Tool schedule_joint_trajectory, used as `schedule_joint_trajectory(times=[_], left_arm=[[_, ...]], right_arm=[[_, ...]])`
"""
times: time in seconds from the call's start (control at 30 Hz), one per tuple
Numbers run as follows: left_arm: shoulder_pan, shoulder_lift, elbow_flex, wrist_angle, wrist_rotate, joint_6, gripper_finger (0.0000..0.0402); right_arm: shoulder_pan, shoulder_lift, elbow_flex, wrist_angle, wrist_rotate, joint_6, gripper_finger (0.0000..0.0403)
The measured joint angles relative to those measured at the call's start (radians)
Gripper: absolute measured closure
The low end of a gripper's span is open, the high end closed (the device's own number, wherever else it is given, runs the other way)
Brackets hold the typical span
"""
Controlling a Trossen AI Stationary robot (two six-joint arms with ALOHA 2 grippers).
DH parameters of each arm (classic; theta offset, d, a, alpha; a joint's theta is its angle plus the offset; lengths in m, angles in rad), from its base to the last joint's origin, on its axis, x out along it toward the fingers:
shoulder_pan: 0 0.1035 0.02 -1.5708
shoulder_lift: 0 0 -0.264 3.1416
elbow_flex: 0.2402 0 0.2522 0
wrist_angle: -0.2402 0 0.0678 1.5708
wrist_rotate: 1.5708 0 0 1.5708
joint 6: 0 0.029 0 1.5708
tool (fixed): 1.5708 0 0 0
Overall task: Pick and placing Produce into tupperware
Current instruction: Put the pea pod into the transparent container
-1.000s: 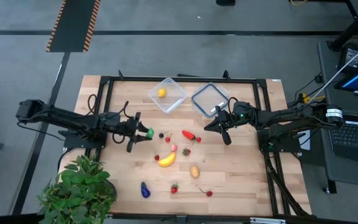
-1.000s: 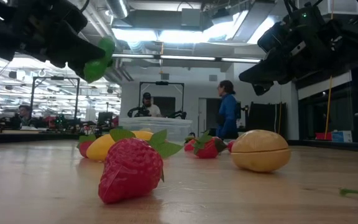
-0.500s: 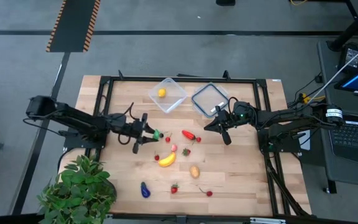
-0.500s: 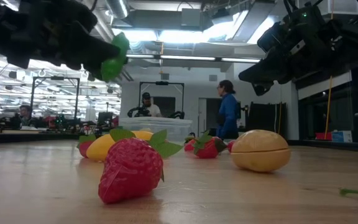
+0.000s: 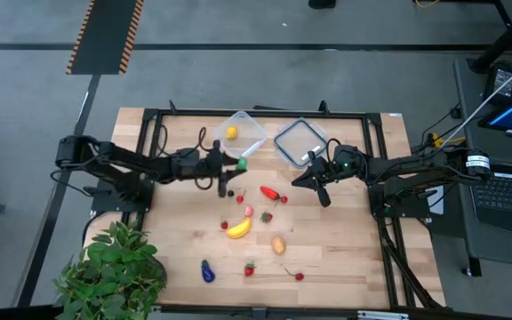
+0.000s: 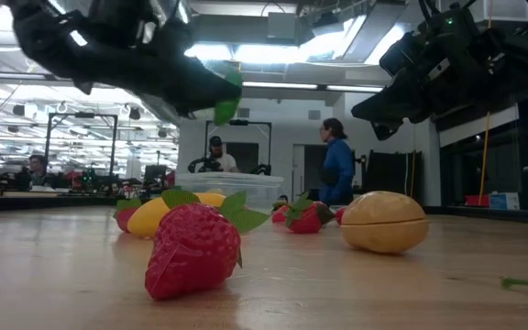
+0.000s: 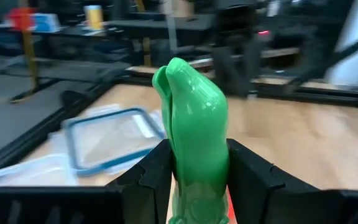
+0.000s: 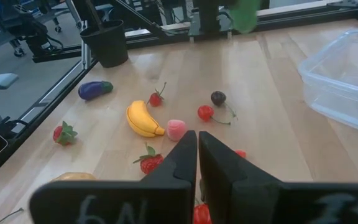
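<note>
The left gripper [image 5: 235,165] is clamped on a green toy vegetable [image 7: 194,134], carried clear of the table just beside the near corner of the clear tub [image 5: 256,129]. The tub lies to the left of the fingers and already holds one yellow piece [image 5: 231,132]. The green piece's long axis runs across the fingers (upright between them in the left wrist view). The lid [image 5: 299,140] sits beside the tub. The right gripper [image 5: 320,188], fingers together and empty, waits near the lid. The banana [image 5: 238,228], the eggplant [image 5: 207,270] and berries remain on the table [image 5: 345,249], none in the path.

potted plant [image 5: 114,267] near table corner | lid [image 5: 298,140] flat | two people [image 6: 335,170], possibly standing
</note>
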Motion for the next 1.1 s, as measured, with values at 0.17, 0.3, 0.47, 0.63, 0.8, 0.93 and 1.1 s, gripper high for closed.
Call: schedule_joint_trajectory(times=[0.17, 0.3, 0.47, 0.63, 0.8, 0.93, 1.1], left_arm=[[0.033, 0.048, 0.097, -0.180, -0.100, 0.005, 0.0286], [0.072, 0.082, 0.193, -0.357, -0.112, 0.025, 0.0286], [0.136, 0.112, 0.323, -0.567, -0.113, 0.032, 0.0286], [0.202, 0.144, 0.446, -0.771, -0.114, 0.111, 0.0286], [0.262, 0.190, 0.563, -0.934, -0.104, 0.145, 0.0286], [0.300, 0.249, 0.647, -1.047, -0.088, 0.191, 0.0286], [0.343, 0.340, 0.744, -1.143, -0.067, 0.234, 0.0286]], right_arm=[[0.000, 0.000, 0.000, 0.000, 0.000, -0.003, 0.0382], [0.000, 0.000, 0.000, 0.000, 0.000, -0.003, 0.0382], [0.000, 0.000, 0.000, -0.001, 0.000, -0.002, 0.0382], [0.000, 0.000, 0.000, 0.000, 0.000, -0.002, 0.0382], [0.000, 0.000, 0.000, 0.001, 0.001, 0.000, 0.0382], [0.000, 0.000, 0.000, 0.006, 0.001, 0.000, 0.0382], [0.000, 0.000, 0.000, 0.006, 0.001, 0.000, 0.0382]])
